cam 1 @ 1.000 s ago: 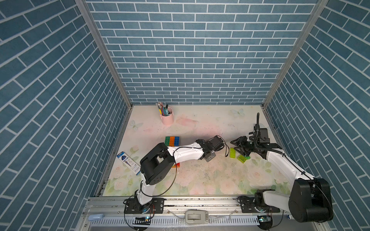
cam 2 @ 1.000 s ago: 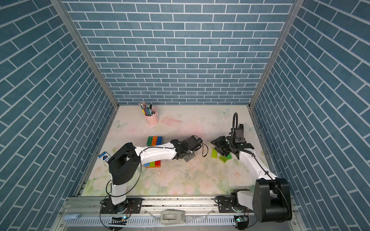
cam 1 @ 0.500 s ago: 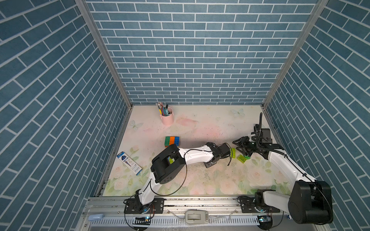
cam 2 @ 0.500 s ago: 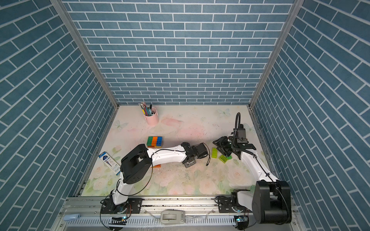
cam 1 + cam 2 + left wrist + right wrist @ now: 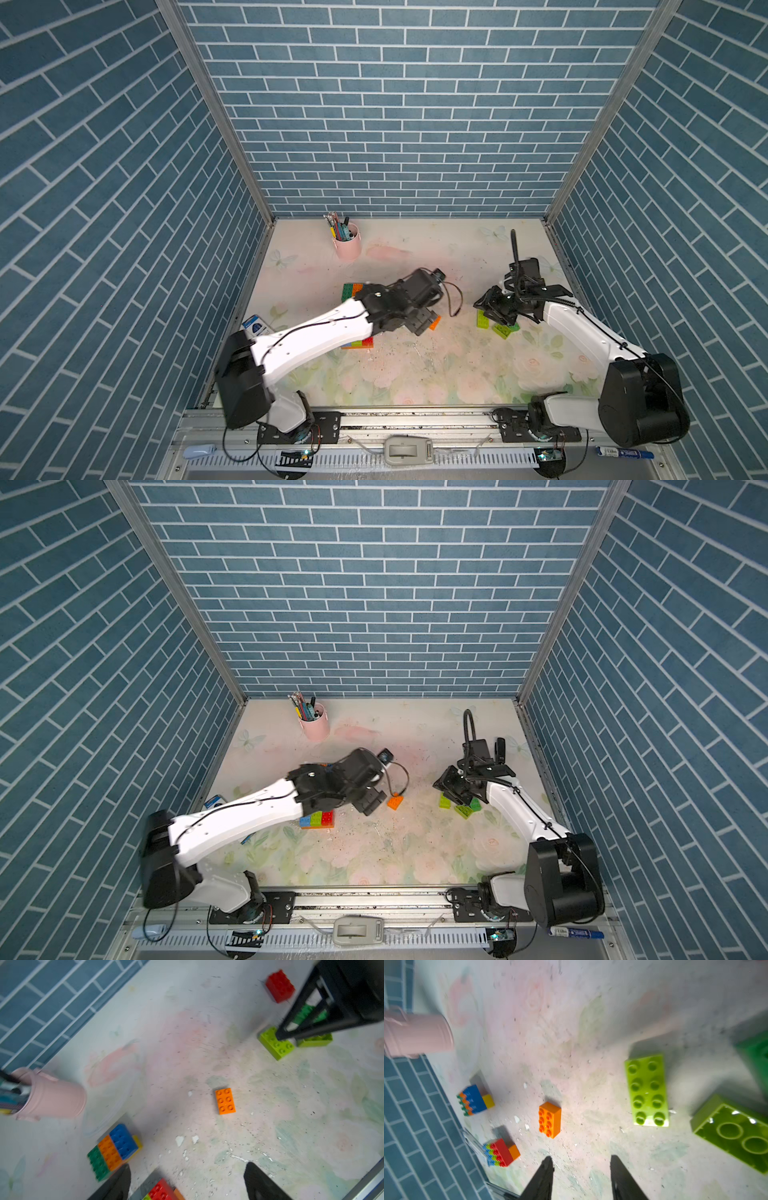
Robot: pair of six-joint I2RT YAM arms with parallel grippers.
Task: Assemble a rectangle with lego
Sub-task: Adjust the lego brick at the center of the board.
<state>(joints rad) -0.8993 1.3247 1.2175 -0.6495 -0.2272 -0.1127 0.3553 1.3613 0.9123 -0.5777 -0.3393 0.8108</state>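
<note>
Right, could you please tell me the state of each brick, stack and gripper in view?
Orange brick: loose, studs up.
Lime brick: flat, studs up.
Second lime brick: upside down.
Green-orange-blue stack: assembled, two layers.
Blue-lime-red stack: assembled, two layers.
Pink pen cup: upright, holding pens.
Left gripper: open, empty.
Right gripper: open, empty.

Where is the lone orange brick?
In both top views the orange brick lies alone, studs up, near the middle, between the left tool and the lime brick.
</note>
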